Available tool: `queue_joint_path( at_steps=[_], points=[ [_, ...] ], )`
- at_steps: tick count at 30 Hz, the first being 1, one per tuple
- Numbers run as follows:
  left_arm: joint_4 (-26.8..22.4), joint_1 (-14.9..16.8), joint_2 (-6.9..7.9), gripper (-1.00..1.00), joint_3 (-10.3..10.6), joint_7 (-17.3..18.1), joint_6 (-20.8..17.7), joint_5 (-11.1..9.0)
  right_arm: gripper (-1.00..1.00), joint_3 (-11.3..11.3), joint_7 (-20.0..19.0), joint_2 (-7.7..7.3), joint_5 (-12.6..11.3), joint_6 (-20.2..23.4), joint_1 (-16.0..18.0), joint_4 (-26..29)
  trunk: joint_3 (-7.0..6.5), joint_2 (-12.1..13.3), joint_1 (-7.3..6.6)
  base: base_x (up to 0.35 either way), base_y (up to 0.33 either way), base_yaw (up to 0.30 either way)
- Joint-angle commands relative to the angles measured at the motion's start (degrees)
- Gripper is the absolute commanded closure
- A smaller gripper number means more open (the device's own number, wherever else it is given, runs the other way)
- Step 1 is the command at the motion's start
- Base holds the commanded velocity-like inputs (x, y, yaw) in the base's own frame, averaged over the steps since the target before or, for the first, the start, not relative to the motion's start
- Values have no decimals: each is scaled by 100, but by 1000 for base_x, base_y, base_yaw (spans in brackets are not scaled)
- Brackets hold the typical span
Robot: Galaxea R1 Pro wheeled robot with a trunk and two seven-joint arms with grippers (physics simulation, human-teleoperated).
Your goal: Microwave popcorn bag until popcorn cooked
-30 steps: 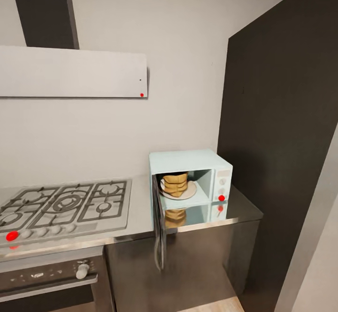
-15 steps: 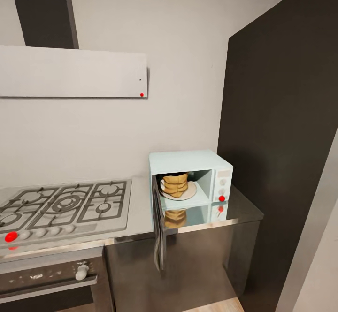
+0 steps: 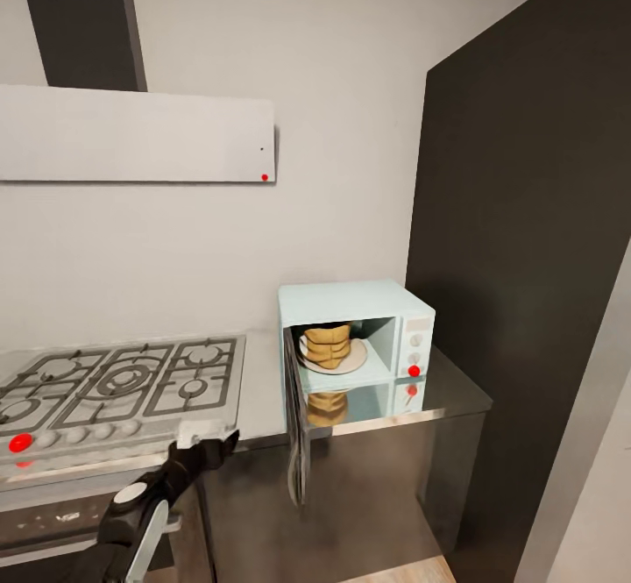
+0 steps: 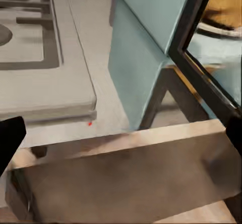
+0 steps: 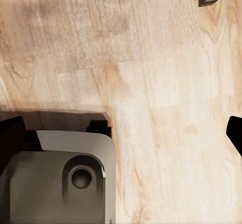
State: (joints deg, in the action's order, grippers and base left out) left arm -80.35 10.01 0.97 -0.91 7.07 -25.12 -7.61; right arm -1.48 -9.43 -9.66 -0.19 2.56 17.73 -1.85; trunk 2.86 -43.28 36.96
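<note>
Left hand (image 3: 209, 444) spread wide, empty, near the microwave (image 3: 355, 333) door.

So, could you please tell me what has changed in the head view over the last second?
The left arm has risen into the head view at the lower left, its left gripper open and empty, below the countertop edge, left of the open door. Nothing was grasped or released. The popcorn bag sits unmoved on the plate inside the microwave; the door remains open and the camera steady.
</note>
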Motion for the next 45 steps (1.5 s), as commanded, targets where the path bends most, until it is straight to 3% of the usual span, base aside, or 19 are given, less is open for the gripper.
queue_joint_path(
  at_steps=[1, 3, 4, 6, 7, 9, 12, 18, 25, 45],
  points=[
    [1, 34, -18, -100, -2, 615, 44, -32, -100, -12, -11, -1, -6, 7, 8, -8, 10, -8, 2, 0, 0, 0],
    [33, 49, -24, -100, 17, 1158, 372, -12, -100, -11, -7, -3, -9, 25, 10, -8, 10, -8, 2, 0, 0, 0],
    [49, 50, -25, -100, 41, 1232, 470, 7, -100, -11, -5, -5, -16, 37, 11, -8, 10, -8, 2, 0, 0, 0],
    [64, 53, -26, -100, 305, 1309, 594, 190, -100, -5, -1, -8, -41, 59, 11, -8, 10, -8, 2, 0, 0, 0],
    [89, 53, -26, -100, 614, 1316, 626, 464, -100, -6, -4, -9, -52, 64, 11, -8, 10, -8, 2, 0, 0, 0],
    [103, 54, -26, -100, 847, 1315, 645, 774, -100, -8, -1, -10, -52, 43, 10, -8, 10, -8, 2, 0, 0, 0],
    [133, 54, -26, -100, 921, 1325, 678, 886, -100, -10, -2, -10, -52, 30, 11, -8, 10, -8, 2, 0, 0, 0],
    [348, 54, -1, -100, 944, 1373, 739, 955, -100, -9, 2, 15, -58, 61, -7, -16, 10, -8, 2, 0, 0, 0],
    [464, 54, -16, -100, 944, 1385, 753, 973, -100, 32, 10, 13, -303, 26, -110, -15, 10, -8, 2, 0, 0, -142],
    [436, 54, -123, -100, 951, 1376, 1087, 890, -100, 33, 3, 18, -323, 25, -115, -17, 10, -8, 2, 0, 0, -242]
  ],
)
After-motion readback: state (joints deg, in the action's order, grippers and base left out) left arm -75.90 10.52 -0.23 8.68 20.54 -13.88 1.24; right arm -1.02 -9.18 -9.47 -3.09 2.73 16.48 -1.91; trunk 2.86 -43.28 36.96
